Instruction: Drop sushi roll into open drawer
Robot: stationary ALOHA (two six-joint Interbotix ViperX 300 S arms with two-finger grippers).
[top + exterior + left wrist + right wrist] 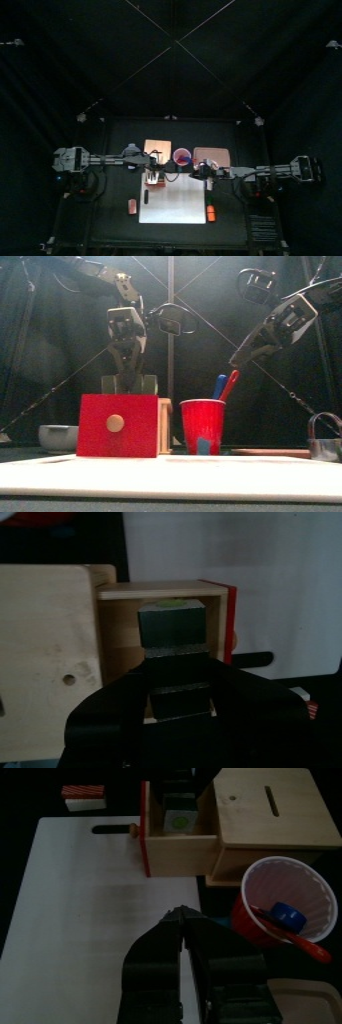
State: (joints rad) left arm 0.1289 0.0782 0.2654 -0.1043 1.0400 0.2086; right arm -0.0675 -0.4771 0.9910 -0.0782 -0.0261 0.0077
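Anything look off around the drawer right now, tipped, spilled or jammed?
Nothing stands out. The open drawer sits pulled out squarely, its red front upright. The left gripper hangs over it, shut on the sushi roll. The red cup beside it stands upright.

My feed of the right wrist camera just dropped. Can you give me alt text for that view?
The wooden drawer unit's open drawer, with its red front, holds the left claw reaching inside, gripping a green-topped sushi roll. The right claw hangs shut and empty over the white board, beside a red cup with a blue utensil in it.
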